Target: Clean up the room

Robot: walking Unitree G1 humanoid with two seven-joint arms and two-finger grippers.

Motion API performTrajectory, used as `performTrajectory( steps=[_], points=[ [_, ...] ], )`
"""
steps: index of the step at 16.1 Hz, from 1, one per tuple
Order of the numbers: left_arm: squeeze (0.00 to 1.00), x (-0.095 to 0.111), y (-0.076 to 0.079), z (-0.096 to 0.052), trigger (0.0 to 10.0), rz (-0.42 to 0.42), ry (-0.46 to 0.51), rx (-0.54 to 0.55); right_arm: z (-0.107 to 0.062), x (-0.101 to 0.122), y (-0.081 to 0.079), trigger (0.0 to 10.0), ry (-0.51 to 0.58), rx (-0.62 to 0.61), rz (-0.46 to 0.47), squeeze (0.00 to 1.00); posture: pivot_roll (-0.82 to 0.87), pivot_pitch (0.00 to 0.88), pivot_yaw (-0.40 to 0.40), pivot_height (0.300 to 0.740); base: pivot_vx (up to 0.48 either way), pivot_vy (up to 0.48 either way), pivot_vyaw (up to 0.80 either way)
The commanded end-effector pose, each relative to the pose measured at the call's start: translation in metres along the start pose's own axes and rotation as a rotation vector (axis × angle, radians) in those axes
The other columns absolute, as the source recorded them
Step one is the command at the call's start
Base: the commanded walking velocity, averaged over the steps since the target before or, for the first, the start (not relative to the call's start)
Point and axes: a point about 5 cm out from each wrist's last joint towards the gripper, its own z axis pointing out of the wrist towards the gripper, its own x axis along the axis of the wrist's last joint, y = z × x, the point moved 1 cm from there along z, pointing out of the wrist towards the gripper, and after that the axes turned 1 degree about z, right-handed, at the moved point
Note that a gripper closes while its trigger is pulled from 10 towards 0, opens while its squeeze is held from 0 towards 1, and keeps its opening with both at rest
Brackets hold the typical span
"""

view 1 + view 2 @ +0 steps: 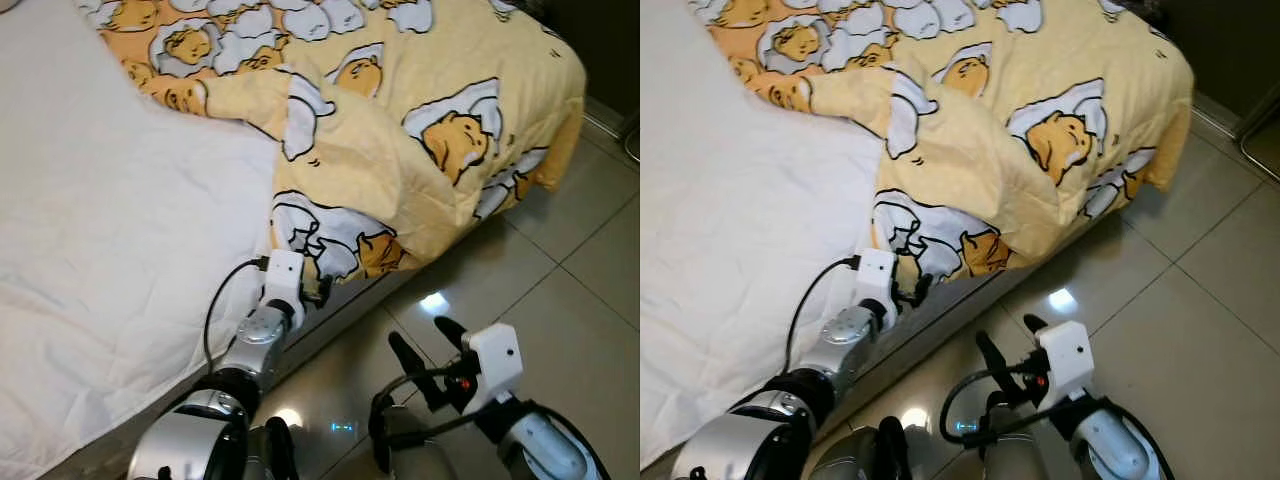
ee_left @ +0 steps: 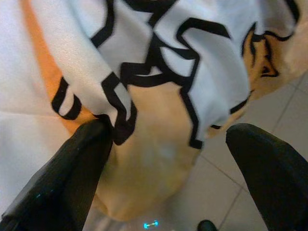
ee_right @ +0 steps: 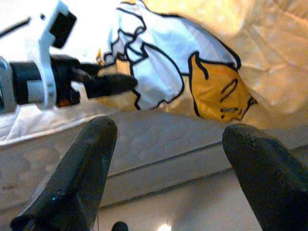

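Left tool (image 2: 163, 144) sits at the side edge of the bed (image 1: 330, 335), its two black fingers (image 2: 62, 178) spread apart, with the hanging corner of the yellow cartoon-print blanket (image 1: 400, 150) between them; one finger touches the cloth, but the fingers are not closed on it. That blanket lies rumpled over the far part of the bed, a fold turned back near its middle and its lower edge draping over the mattress side toward the glossy tiled floor (image 1: 560, 290). Beside it the white sheet (image 1: 110, 240) is bare and lightly creased. Right tool (image 1: 425, 360) hovers a little above the height of the bed top just off the bed's side, its fingers apart and holding nothing, pointed toward the draped corner.
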Motion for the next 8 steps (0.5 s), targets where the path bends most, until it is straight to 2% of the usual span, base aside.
performTrajectory(
  steps=[1, 8],
  points=[
    [0.0, -0.013, -0.003, -0.005, 10.0, -0.013, -0.041, 0.002, -0.002, -0.003, -0.003, 10.0, -0.01, 0.011, 0.002, 0.0, -0.31, 0.261, 0.106, 0.74, 0.0, 0.0, 0.0],
    [0.0, -0.014, -0.025, -0.006, 10.0, 0.01, -0.079, 0.127, -0.006, -0.003, -0.002, 10.0, -0.014, 0.007, -0.004, 0.0, -0.33, 0.267, 0.102, 0.74, 0.0, 0.0, 0.0]
  ],
)
